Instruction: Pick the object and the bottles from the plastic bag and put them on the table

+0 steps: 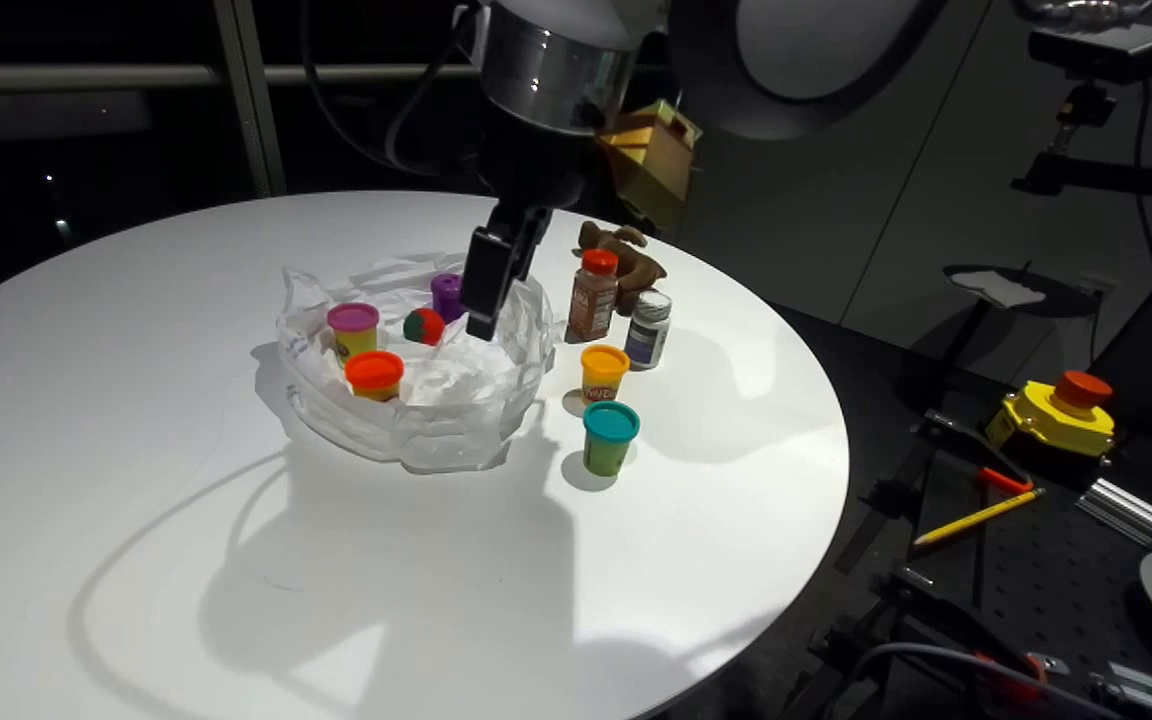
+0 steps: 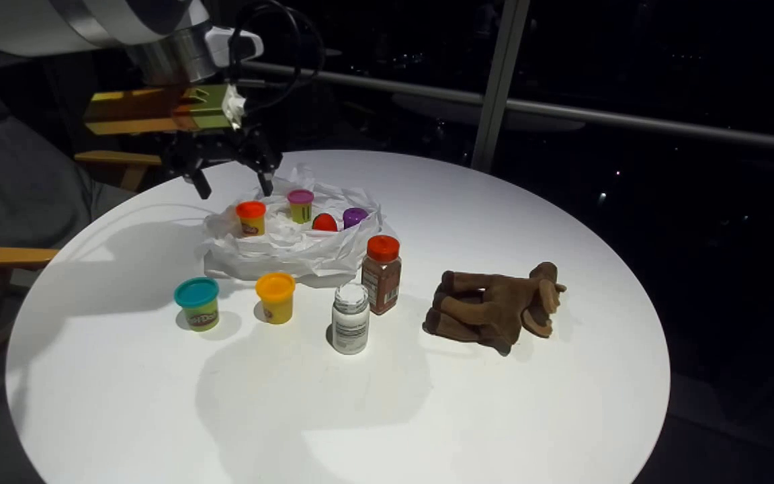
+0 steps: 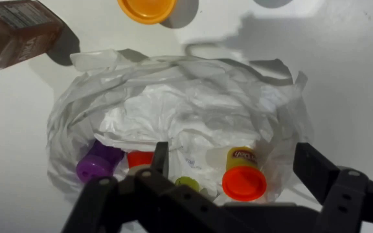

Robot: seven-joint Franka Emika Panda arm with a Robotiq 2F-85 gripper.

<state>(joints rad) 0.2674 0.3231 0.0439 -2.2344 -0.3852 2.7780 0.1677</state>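
Note:
The white plastic bag (image 1: 451,440) (image 2: 279,261) (image 3: 189,100) lies open and crumpled on the table. Inside it are a red-lidded tub (image 1: 374,372) (image 2: 250,216) (image 3: 244,183), a pink-lidded tub (image 1: 353,332) (image 2: 300,206), a red and green ball (image 1: 424,326) (image 2: 324,223) and a purple bottle (image 1: 447,296) (image 2: 355,216) (image 3: 97,161). My gripper (image 2: 235,187) (image 3: 233,158) is open and empty above the bag. In the wrist view the red-lidded tub shows between the fingers, below them. The left finger partly hides the ball, and the gripper hides most of the pink-lidded tub.
On the table beside the bag stand a red-capped spice bottle (image 2: 381,279), a white bottle (image 2: 350,323), an orange-lidded tub (image 2: 275,299) and a teal-lidded tub (image 2: 199,306). A brown plush animal (image 2: 488,306) lies past the spice bottle. The round table's edge (image 1: 841,470) curves around them.

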